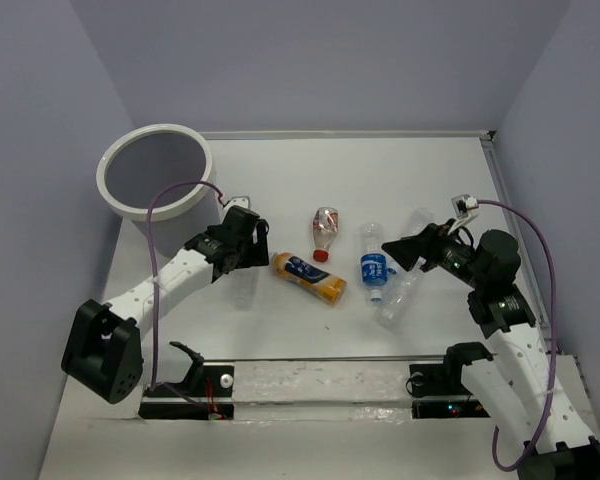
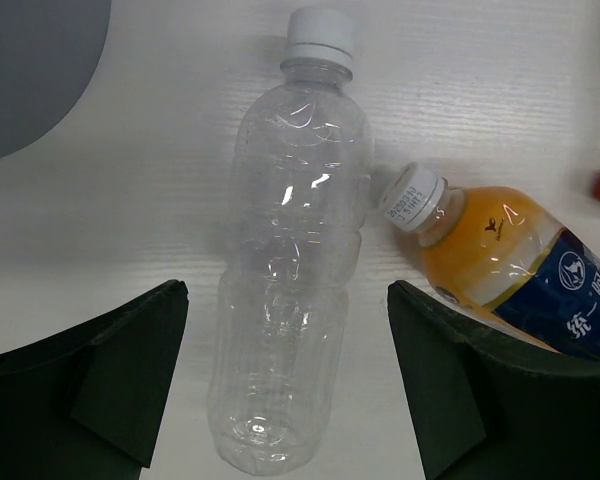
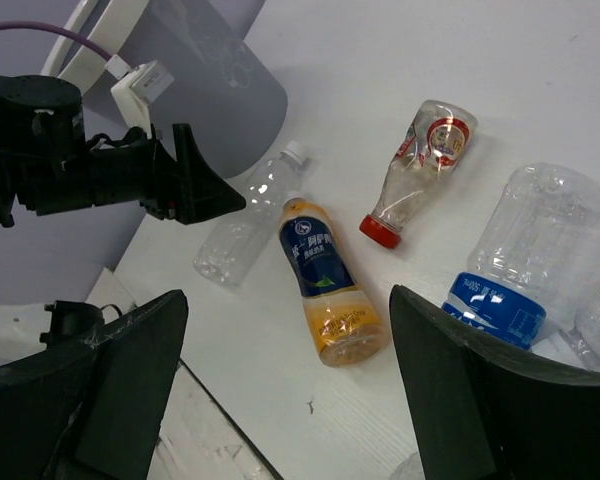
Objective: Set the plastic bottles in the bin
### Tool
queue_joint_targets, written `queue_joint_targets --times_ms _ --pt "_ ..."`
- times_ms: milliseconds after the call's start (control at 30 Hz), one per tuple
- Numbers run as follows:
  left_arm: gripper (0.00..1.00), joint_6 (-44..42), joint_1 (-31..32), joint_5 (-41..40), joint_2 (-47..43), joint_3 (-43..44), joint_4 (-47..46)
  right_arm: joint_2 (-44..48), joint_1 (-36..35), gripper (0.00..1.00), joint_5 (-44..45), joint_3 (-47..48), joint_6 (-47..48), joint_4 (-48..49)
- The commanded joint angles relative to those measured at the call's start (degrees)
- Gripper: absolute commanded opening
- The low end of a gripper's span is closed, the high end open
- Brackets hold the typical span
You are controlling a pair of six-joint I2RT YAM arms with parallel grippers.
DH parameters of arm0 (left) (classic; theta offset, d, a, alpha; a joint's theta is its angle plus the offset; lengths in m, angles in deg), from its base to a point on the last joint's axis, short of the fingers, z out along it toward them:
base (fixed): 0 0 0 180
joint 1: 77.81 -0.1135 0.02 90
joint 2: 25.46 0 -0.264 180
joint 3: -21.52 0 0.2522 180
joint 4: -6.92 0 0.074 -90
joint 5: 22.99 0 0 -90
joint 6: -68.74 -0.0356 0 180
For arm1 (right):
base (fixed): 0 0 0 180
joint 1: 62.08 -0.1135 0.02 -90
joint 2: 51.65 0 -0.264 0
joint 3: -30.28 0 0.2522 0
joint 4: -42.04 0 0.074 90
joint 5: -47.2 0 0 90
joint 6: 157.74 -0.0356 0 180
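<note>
The white bin (image 1: 112,193) stands at the far left. Six bottles lie on the table. A clear unlabelled bottle (image 1: 243,287) (image 2: 285,280) lies under my left gripper (image 1: 244,256) (image 2: 288,385), which is open with a jaw on each side of it, not touching. Next to it lies the yellow-orange bottle (image 1: 308,278) (image 2: 520,265) (image 3: 327,285). The red-capped bottle (image 1: 325,232) (image 3: 417,170), the blue-labelled bottle (image 1: 373,263) (image 3: 525,265) and two more clear bottles (image 1: 398,303) lie mid-right. My right gripper (image 1: 400,250) (image 3: 290,390) is open and empty above them.
A raised rail (image 1: 310,385) with the arm mounts runs along the near edge. Purple walls close in the table on the left, back and right. A purple cable (image 1: 170,195) loops from the left arm beside the bin.
</note>
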Motion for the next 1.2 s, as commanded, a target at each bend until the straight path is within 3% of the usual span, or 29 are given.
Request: queue_joint_targets --times_ms 0,300,400,433,633,767,900,1067,1167 --pt "0.91 1.2 0.1 -3.2 1.9 -1.5 -1.6 0.7 -0.2 0.87 -2.0 -1.0 -1.4 4.2" --pt "0.88 4.2 0.2 -1.2 5.4 -3.6 -3.1 1.0 -1.3 0.87 -2.5 -2.2 -2.5 6.3" --pt "0.75 5.2 0.1 -0.7 5.8 -4.3 -3.9 0.9 -1.3 0.87 -2.6 -2.4 -2.6 6.3" --pt "0.67 5.4 0.1 -0.5 6.0 -4.4 -4.5 1.1 -1.3 0.86 -2.5 -2.5 -2.7 6.4" --pt "0.46 6.7 0.2 0.3 3.0 -5.3 -3.2 1.6 -1.8 0.86 -2.8 -3.1 -2.7 5.8" --pt "0.43 7.0 1.8 1.7 -4.4 -3.3 0.7 1.2 -1.8 0.86 -2.8 -2.5 -2.5 5.5" --pt "0.41 6.5 5.7 3.4 -11.2 5.2 5.3 0.4 -1.8 0.84 -2.8 -1.7 -2.5 5.7" --pt "0.41 4.9 8.8 5.3 -16.9 16.3 4.2 -0.7 -3.0 0.82 -3.5 -1.1 -3.0 6.5" --pt "0.40 2.4 8.8 0.0 -17.1 23.3 3.1 -1.3 -3.6 0.81 -3.1 -1.1 -3.4 7.0"
